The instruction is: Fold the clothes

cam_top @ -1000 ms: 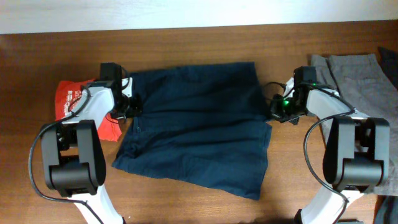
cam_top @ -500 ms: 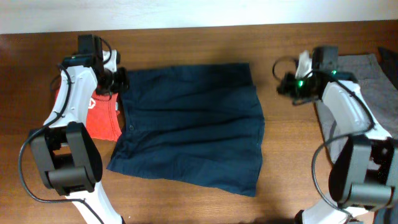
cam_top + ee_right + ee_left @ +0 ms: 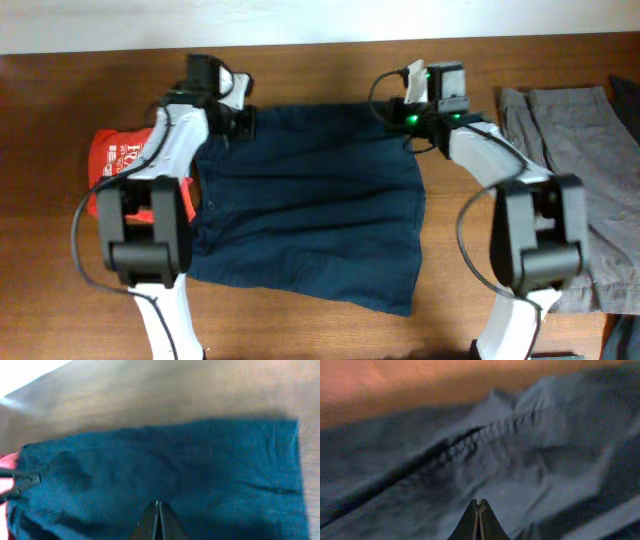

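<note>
While lying flat on bench [image 3: 300, 65], navy shorts [image 3: 310, 200]: spread ready for fold
left jaws: closed, empty, at far-left corner
right jaws: closed, empty, at far-right corner, likely pre-grab

My left gripper [image 3: 478, 511] is pointing forward at the bottom of the view, its two dark fingertips pressing together with no gap. It is hanging over rumpled dark navy-blue fabric shorts [image 3: 535, 465]. A stitched seam ridge [image 3: 470, 442] is running diagonally across the cloth. Beyond it, the orange-brown wooden table [image 3: 395, 385] is showing, everything blurred.
</note>
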`<action>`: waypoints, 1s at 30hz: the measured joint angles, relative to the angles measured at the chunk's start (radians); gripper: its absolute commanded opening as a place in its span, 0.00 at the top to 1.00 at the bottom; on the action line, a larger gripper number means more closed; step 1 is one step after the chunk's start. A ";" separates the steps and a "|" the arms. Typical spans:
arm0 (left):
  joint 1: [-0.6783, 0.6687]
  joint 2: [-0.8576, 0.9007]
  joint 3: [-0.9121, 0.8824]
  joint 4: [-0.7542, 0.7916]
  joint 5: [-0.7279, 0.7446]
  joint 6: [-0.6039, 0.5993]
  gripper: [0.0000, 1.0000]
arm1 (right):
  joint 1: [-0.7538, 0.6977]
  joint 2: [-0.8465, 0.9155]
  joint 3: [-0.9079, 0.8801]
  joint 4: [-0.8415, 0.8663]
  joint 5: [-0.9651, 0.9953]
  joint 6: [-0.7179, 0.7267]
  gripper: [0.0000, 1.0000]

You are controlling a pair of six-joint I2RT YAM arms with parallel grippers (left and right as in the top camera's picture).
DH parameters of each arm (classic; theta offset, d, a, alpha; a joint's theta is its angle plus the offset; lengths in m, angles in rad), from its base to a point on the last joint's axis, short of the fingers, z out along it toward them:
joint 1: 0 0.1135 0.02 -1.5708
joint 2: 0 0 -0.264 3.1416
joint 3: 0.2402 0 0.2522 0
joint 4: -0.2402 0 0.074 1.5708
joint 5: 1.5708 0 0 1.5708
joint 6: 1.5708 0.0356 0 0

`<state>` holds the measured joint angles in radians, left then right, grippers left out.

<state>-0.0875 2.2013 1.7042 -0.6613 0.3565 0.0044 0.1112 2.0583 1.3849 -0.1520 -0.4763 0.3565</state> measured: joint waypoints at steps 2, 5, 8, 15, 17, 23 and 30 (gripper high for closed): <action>-0.006 0.024 0.000 0.000 0.000 0.000 0.97 | 0.000 0.043 0.000 0.006 0.004 0.033 0.94; -0.005 0.038 0.000 0.000 0.000 0.003 0.98 | 0.000 0.087 0.000 0.007 0.016 0.060 0.94; -0.004 0.041 0.000 -0.002 0.000 0.003 0.98 | 0.000 0.124 0.000 0.007 0.054 0.077 0.93; -0.004 0.053 0.000 -0.006 0.000 0.003 0.97 | -0.010 0.149 0.011 0.060 0.195 0.107 0.93; -0.004 0.053 0.000 -0.007 0.000 0.003 0.97 | -0.028 0.156 0.020 0.071 0.216 0.113 0.93; -0.004 0.054 0.000 -0.007 -0.005 0.004 0.86 | -0.134 0.165 0.044 0.050 0.243 0.119 0.93; -0.004 0.054 0.000 0.015 -0.007 0.008 0.70 | -0.231 0.193 0.158 -0.127 0.221 0.058 0.91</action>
<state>-0.0917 2.2555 1.7039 -0.6464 0.3492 0.0124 -0.1200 2.2509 1.5425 -0.2790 -0.2554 0.4145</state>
